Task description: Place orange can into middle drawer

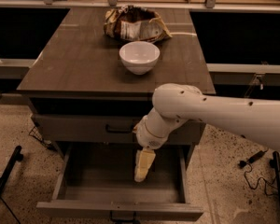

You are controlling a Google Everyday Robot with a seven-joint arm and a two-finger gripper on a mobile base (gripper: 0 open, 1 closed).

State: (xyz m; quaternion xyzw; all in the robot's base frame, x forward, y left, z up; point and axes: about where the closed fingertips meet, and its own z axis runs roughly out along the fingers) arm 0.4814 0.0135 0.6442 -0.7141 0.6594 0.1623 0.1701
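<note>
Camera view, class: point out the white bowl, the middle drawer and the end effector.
white bowl (pixel 139 55), camera view, inner basin.
middle drawer (pixel 95 174), camera view, bare floor.
end effector (pixel 141 174), camera view, lower tip, hanging over the drawer floor.

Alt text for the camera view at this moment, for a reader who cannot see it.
A white robot arm reaches down, its gripper inside the open middle drawer; no orange can is distinguishable. On the tabletop above sit a white bowl and a crumpled snack bag.

Cream tool (pixel 141 175) over the grey-brown middle drawer (pixel 95 174); white bowl (pixel 139 56).
</note>
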